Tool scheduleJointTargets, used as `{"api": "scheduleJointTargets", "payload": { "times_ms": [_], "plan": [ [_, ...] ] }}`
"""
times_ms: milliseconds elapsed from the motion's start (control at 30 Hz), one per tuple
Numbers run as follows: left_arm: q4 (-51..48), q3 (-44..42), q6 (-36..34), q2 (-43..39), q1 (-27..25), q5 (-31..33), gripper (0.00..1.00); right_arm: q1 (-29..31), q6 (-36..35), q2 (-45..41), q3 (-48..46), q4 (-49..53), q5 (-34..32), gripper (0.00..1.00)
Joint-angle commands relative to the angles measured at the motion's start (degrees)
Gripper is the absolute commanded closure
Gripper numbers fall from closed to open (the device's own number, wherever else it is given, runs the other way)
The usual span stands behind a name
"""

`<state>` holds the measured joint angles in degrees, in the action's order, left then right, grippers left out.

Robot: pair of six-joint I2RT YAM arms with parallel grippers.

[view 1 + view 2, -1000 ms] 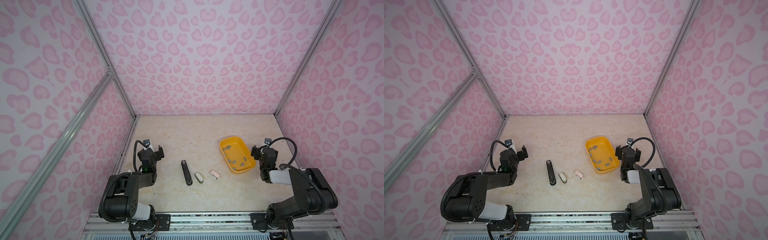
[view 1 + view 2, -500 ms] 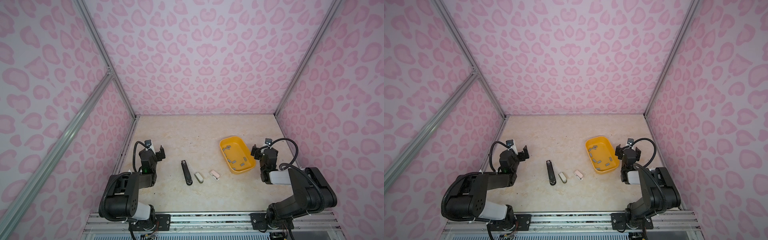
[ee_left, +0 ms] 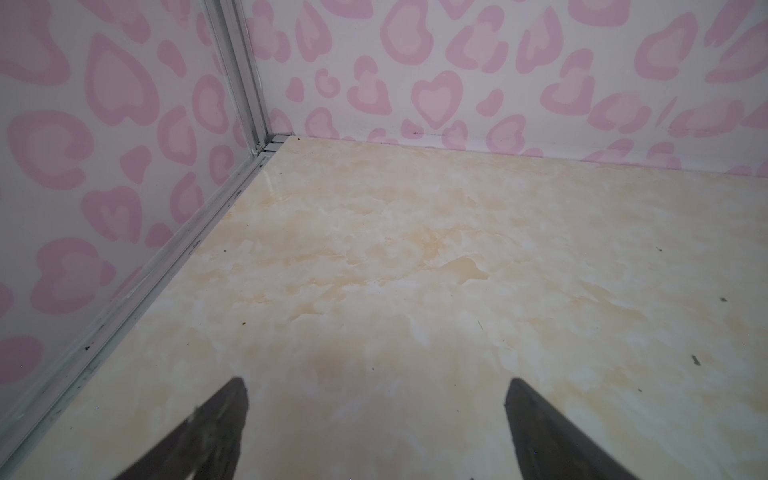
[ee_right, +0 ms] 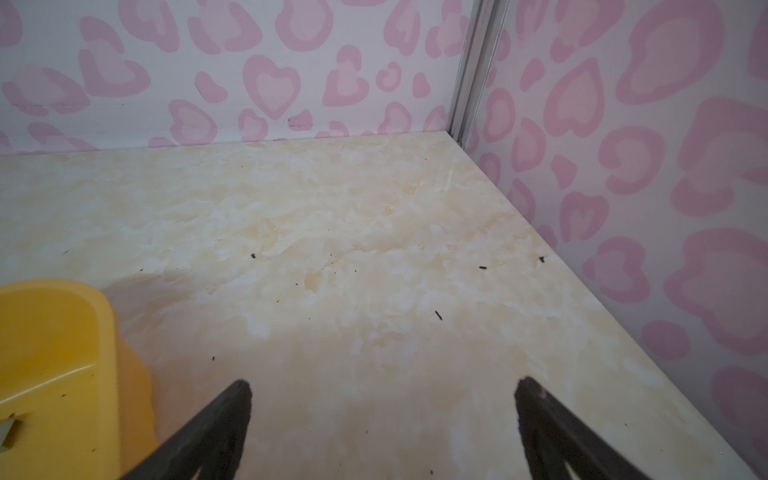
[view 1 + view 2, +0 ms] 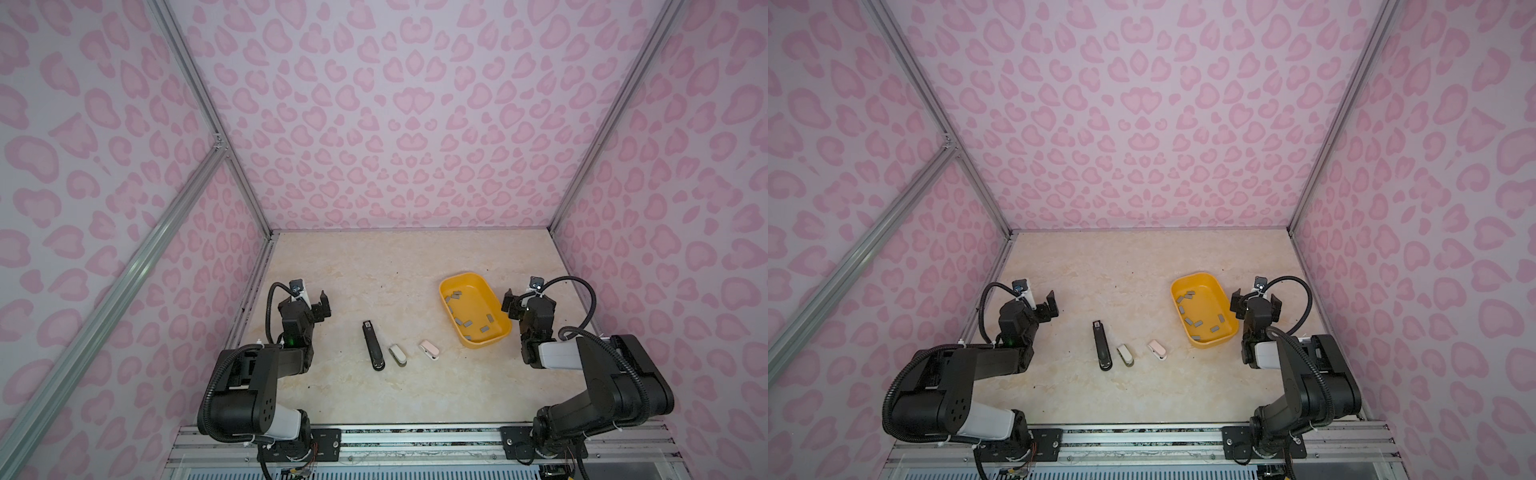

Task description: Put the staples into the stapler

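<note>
The staples (image 5: pixel 466 321), a dozen or so small grey strips, are being held loose in a yellow tray (image 5: pixel 446 291), scattered across its floor. The tray is being carried by the counter (image 5: pixel 374 266) near its right edge, roughly midway between the far and near edges.

Three staplers are being shown in a row in the middle of the counter, closer to the near edge than to the far one. A long black stapler (image 5: pixel 372 345) is being seen toward the left edge, a small grey-and-white stapler (image 5: pixel 397 355) just beside it, and a small pink stapler (image 5: pixel 429 350) nearest the tray, though apart from it. All three are being shown well apart from both arms.

The left fingers (image 3: pixel 216 432) are being held wide apart near the left edge of the counter, with nothing gripped between them. In the left wrist view only bare counter, its far left corner and the pink-patterned walls (image 3: pixel 415 62) are being shown beyond the tips.

The right fingers (image 4: pixel 220 424) are likewise being held wide apart, with nothing gripped, between the tray and the right edge of the counter. In the right wrist view a rounded corner of the tray is being shown just beside one finger, and the far right corner of the counter is being seen beyond. Neither pair of tips is touching the counter.
</note>
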<state>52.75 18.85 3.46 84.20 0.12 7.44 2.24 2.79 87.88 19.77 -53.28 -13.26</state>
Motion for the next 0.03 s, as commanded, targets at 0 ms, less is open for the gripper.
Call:
{"api": "scheduleJointTargets", "payload": {
  "times_ms": [0],
  "plan": [
    [3.0,0.0,-0.3,0.0,0.1,-0.2,0.02,0.0,-0.3,0.0,-0.3,-1.7,0.0,0.01]
  ]
}}
